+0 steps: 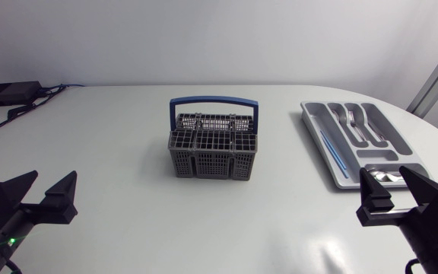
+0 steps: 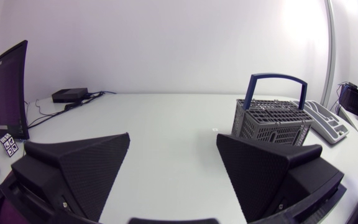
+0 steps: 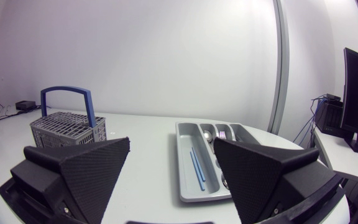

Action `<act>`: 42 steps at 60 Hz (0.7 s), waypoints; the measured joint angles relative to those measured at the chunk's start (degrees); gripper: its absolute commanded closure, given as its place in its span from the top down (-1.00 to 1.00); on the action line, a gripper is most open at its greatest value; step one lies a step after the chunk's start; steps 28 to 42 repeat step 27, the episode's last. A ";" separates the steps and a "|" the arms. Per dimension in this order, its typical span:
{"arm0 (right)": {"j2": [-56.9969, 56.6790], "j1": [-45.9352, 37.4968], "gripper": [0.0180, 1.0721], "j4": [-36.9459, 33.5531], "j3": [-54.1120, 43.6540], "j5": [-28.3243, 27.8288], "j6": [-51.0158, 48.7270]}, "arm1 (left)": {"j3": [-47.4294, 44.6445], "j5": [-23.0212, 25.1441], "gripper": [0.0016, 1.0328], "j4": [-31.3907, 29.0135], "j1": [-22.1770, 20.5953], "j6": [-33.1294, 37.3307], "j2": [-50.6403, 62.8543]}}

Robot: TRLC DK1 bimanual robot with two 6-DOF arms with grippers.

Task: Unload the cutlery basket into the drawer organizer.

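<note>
Both grippers are hanging spread wide, gripping nothing. The left gripper [image 1: 54,178] is hovering over the near left of the smooth white desk [image 1: 128,129], the right gripper [image 1: 385,173] over the near right. Their fingers are matte black wedges with a finely ribbed face. The cutlery basket [image 1: 213,152] is standing mid-desk: grey plastic lattice, blue arched handle. The drawer organizer [image 1: 319,141], a smooth grey compartment tray, is lying at the right, carrying shiny metal forks [image 1: 352,122] and two thin blue sticks [image 1: 333,151].

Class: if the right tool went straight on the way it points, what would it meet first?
Probably the wall behind the desk; the drawer organizer is lying just ahead of the right tool, but the tool would pass over the rim.
</note>
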 measured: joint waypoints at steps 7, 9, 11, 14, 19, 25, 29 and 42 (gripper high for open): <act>0.00 0.00 0.85 0.00 0.00 0.00 0.00 | -2.38 1.11 0.90 3.26 0.74 0.00 -2.64; 0.02 0.00 0.85 0.00 0.00 0.00 0.00 | -3.15 1.60 0.90 4.22 1.01 0.00 -3.48; 0.00 0.00 0.85 0.00 0.00 0.00 0.00 | -3.87 1.88 0.90 5.20 1.18 0.00 -4.24; 0.00 0.00 0.85 0.00 0.00 0.00 0.00 | -5.05 2.43 0.90 6.67 1.53 0.00 -5.42; 0.00 0.00 0.85 0.00 0.00 0.00 0.00 | -6.08 3.02 0.90 7.58 1.84 0.00 -6.54; 0.02 0.00 0.85 0.00 0.00 0.00 0.02 | -6.12 3.04 0.90 7.87 1.84 0.00 -6.86; 0.00 0.00 0.86 0.00 0.00 0.00 0.00 | -6.12 3.02 0.90 7.87 1.84 -0.02 -6.86; 0.00 0.00 0.86 0.00 0.00 0.00 0.00 | -6.12 3.02 0.90 7.87 1.84 -0.02 -6.86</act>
